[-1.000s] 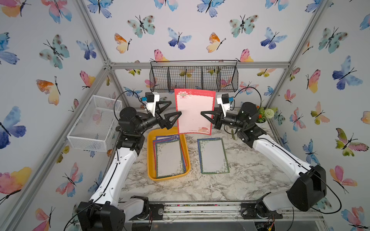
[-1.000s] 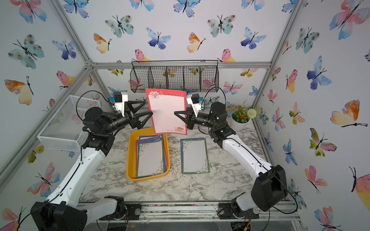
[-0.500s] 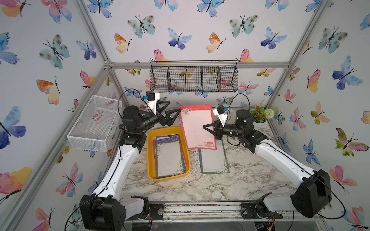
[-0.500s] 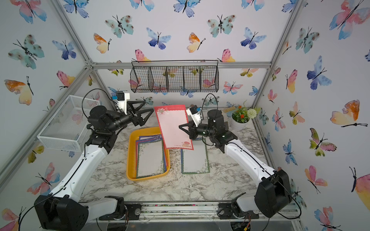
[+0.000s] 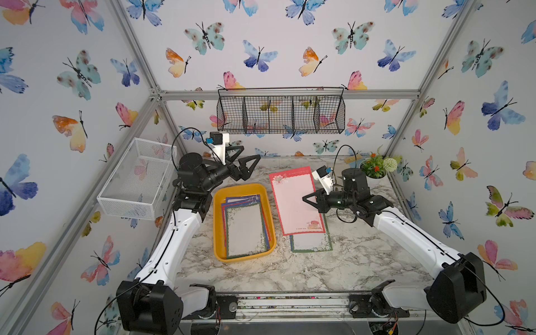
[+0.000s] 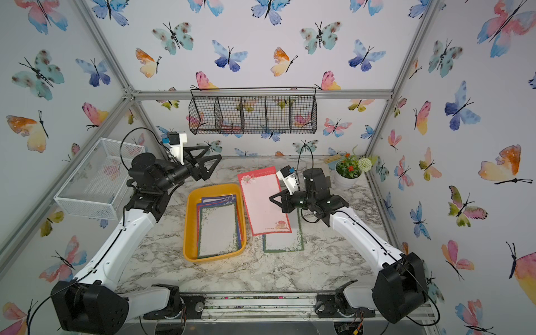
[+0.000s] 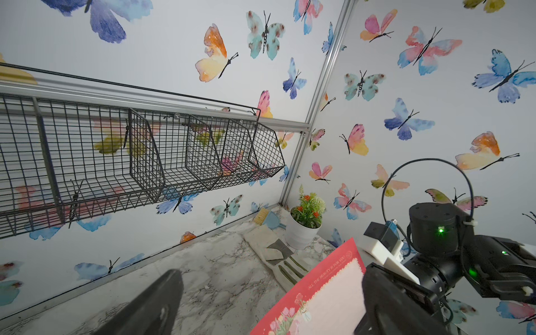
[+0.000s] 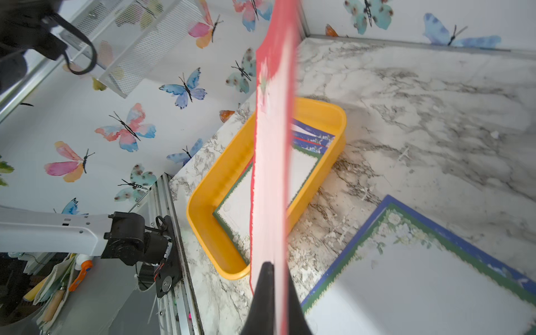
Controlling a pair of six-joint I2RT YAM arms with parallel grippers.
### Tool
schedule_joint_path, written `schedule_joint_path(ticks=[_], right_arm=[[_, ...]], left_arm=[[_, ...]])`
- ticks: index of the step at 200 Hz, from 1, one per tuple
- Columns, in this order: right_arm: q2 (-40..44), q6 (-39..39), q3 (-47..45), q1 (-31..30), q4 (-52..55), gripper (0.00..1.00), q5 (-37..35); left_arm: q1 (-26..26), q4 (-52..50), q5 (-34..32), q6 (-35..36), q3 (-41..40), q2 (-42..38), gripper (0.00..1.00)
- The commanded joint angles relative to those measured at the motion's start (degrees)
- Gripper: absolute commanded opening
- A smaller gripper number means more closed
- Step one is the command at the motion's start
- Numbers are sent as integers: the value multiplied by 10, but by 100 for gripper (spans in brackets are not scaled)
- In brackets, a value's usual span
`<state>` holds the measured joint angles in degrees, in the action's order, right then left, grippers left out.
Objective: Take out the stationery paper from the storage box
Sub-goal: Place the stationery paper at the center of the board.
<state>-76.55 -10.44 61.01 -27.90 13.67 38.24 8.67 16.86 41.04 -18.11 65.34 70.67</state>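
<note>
Mostly hidden: green-bordered sheet (image 5: pixel 311 243), behind red-bordered sheet (image 5: pixel 293 200); latter blurred in right wrist view.

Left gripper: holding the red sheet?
No, the left gripper is open and clear of the red sheet, which the right gripper pinches.

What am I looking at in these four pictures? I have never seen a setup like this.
Two white robot arms stand at a marble table, each ending in a two-fingered hand. Two pictures look down from overhead, nearly alike; the other two come from cameras on the arms' wrists. The right hand is shut on a red-bordered sheet, held tilted by a green-bordered sheet lying on the table. The left hand is open and empty, raised near the yellow storage box, which holds more sheets. A potted plant stands at the back.
</note>
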Motion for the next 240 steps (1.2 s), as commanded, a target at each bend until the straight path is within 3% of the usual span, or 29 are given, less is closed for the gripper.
schedule_joint_path(ticks=[1, 114, 189, 240], right_arm=[[-5, 0, 2, 5, 49, 4, -19], [-50, -25, 41, 34, 103, 5, -1], [-22, -56, 5, 63, 89, 6, 68], [-112, -37, 29, 106, 159, 2, 97]], left_arm=[[-3, 6, -7, -4, 1, 4, 98], [-3, -6, -17, -12, 8, 26, 99], [-5, -10, -16, -33, 15, 32, 100], [-4, -13, -18, -31, 15, 32, 99]])
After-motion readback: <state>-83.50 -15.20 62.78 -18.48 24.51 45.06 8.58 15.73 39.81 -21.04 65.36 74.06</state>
